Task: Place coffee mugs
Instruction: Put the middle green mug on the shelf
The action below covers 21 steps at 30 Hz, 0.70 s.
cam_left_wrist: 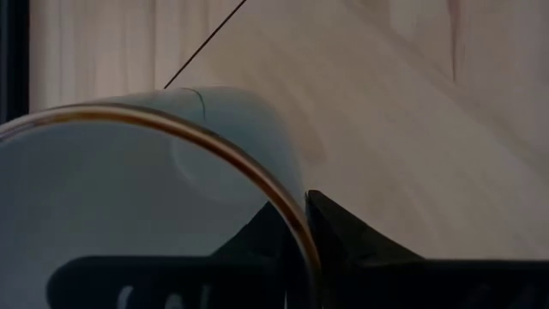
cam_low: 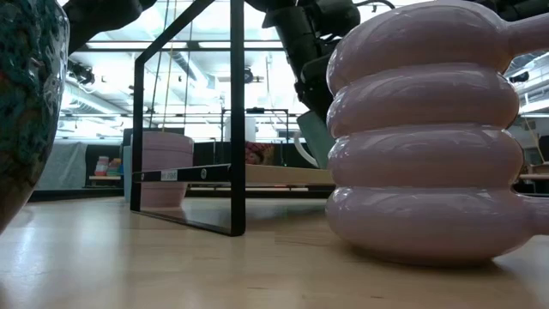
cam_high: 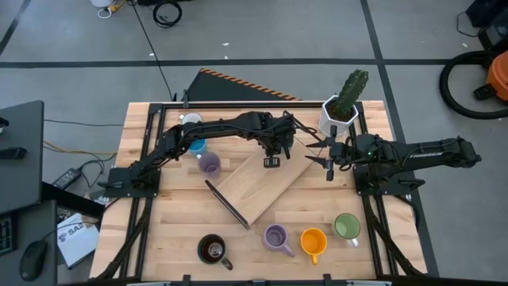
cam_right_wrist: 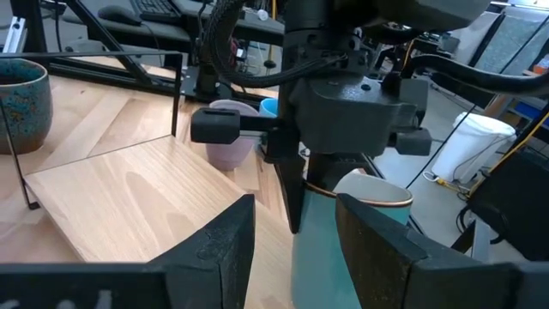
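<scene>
The left pincer (cam_high: pixel 271 159) reaches from the left side of the table (cam_high: pixel 159 230) to its middle, above the far end of a wooden shelf board (cam_high: pixel 262 187) that lies slantwise in a thin black frame (cam_high: pixel 226 204). Its fingers are narrow and pinch the rim of a pale mug with a gold edge (cam_right_wrist: pixel 360 215): in the left wrist view one dark finger (cam_left_wrist: pixel 343 236) sits just outside the gold rim, and the right wrist view shows the other finger reaching down inside the mug (cam_left_wrist: pixel 129 189) while the mug stands upright over the board. The right pincer (cam_high: pixel 328 165) hangs just to the right of it, near the white hexagonal cactus pot (cam_high: pixel 337 119) at the far right; its fingers stand apart and hold nothing, with the pale mug showing between them farther off. Of the other mugs, a bright blue mug (cam_high: pixel 196 146) and a whitish mug (cam_high: pixel 190 120) stand at the far left, partly under the left arm, with a lilac mug (cam_high: pixel 209 164) just nearer than the blue one. Along the near edge, from left to right, stand a dark brown-black mug (cam_high: pixel 212 249), a second lilac mug (cam_high: pixel 275 237), an orange mug (cam_high: pixel 313 241) and a green mug (cam_high: pixel 346 227). In the low view the second lilac mug, ribbed in rings, fills the right of the picture.
</scene>
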Each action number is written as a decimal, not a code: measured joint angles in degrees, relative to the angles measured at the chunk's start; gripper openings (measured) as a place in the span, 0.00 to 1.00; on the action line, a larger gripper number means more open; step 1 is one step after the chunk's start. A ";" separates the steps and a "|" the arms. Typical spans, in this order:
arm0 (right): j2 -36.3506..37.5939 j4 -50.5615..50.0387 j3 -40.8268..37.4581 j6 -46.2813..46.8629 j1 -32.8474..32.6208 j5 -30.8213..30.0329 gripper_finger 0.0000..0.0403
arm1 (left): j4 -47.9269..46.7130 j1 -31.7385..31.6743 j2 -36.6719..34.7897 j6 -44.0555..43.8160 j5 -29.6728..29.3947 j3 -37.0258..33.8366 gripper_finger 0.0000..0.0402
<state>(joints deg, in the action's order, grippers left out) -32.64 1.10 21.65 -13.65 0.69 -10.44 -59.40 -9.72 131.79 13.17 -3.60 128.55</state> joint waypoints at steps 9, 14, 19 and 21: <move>0.00 0.00 0.00 0.00 0.00 0.02 0.42 | 0.28 0.09 -0.19 0.15 -0.28 0.04 0.23; 0.00 0.00 0.00 0.00 0.00 0.04 0.42 | 0.94 0.13 -0.20 -0.10 -0.41 0.04 0.26; 0.00 0.00 0.00 0.00 0.00 0.07 0.42 | 1.38 0.13 -0.19 1.73 -2.14 0.04 0.26; 0.00 0.00 0.00 0.00 0.00 0.09 0.42 | 2.08 0.11 -0.19 2.48 -2.95 0.04 0.26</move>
<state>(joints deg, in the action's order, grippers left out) -32.64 1.10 21.65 -13.65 0.69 -10.35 -57.31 -9.61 131.60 15.65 -6.55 128.60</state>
